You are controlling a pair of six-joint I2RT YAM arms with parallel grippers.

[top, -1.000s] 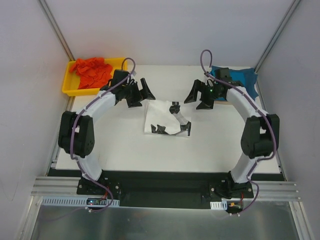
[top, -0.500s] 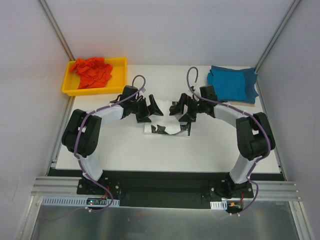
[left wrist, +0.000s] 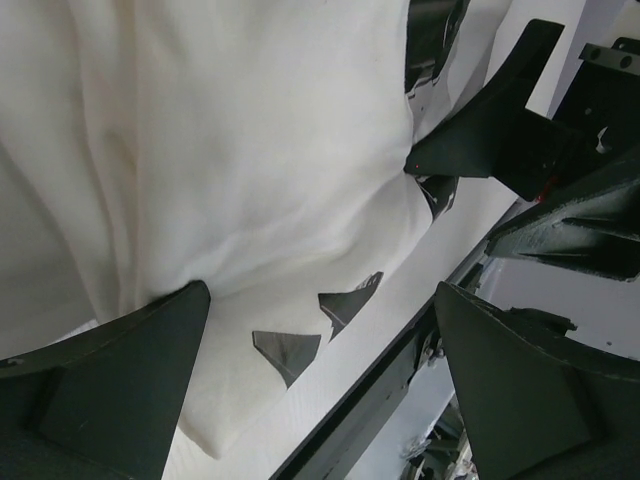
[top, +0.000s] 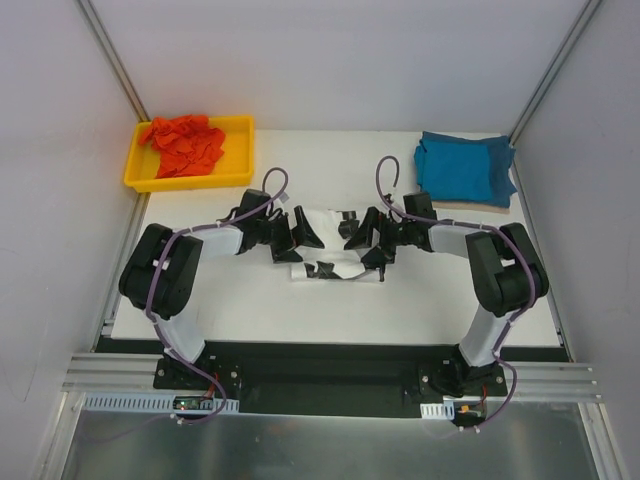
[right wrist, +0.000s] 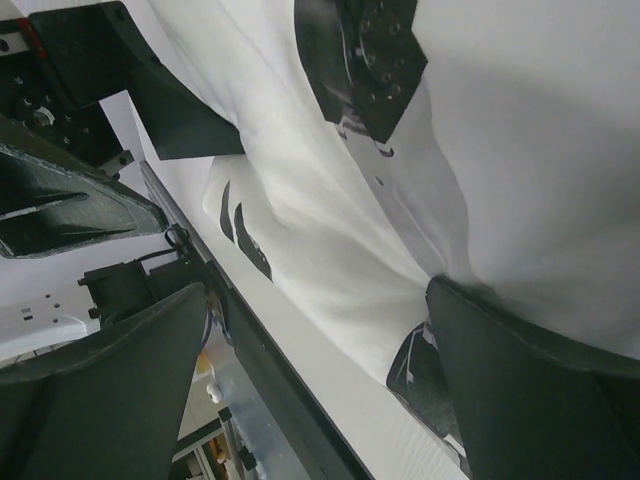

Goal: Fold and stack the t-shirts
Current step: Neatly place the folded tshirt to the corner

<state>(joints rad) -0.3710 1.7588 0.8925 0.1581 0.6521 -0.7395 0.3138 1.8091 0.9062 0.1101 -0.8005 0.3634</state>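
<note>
1. White table (top: pixel 240 300) fills my feed; the white t-shirt (top: pixel 333 247) lies mid-table.
2. I see left gripper (top: pixel 304 239) and right gripper (top: pixel 363 244) low over it, facing each other, both spread wide, gripping nothing.
3. Teal-blue t-shirt (top: pixel 465 170) sits folded far right; orange-red t-shirt (top: pixel 185 143) fills yellow tray (top: pixel 237 158).

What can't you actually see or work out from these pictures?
- Top view: the left fingers and right fingers cover the white t-shirt in the middle, hiding its folds.
- Wrist views: that shirt runs off some edges, and its black prints are only fragments.
- Top view: the orange-red t-shirt, crumpled in the yellow tray, is too small to show its shape.
</note>
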